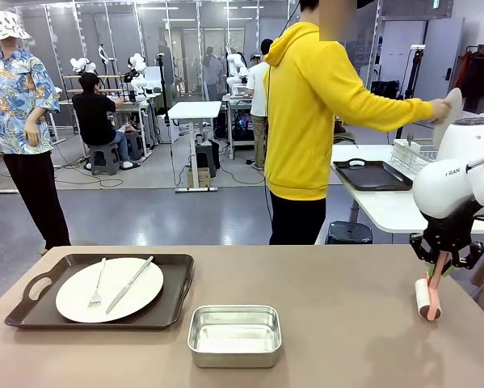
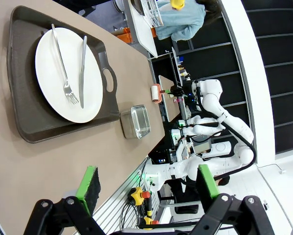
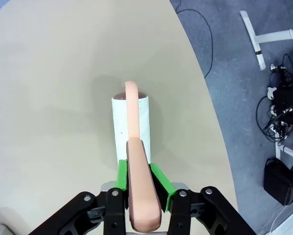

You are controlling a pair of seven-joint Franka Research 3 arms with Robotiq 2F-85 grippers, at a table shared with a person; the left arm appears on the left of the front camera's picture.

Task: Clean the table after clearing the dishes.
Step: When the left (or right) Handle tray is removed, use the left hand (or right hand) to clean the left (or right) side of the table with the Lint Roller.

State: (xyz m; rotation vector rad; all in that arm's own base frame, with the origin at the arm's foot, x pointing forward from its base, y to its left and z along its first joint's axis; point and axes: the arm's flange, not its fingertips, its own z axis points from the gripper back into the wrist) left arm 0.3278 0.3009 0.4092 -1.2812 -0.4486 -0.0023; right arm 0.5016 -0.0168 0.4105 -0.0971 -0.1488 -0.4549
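While pinching the pink handle of a lint roller [image 3: 144,122] between the clamped fingers of the right gripper [image 3: 140,176], rests the white drum on the table [image 3: 63,73] just beyond the pads, with its long axis pointing straight out along the fingers. Holds the left gripper [image 2: 147,176] spread wide, nothing in it. Ahead of it, off to one side: the dishes [image 2: 48,63] — plate, fork [image 2: 60,58] and knife [image 2: 82,68] on a dark tray [image 2: 24,107], lengthwise along the fingers' line, fork tines toward the gripper.
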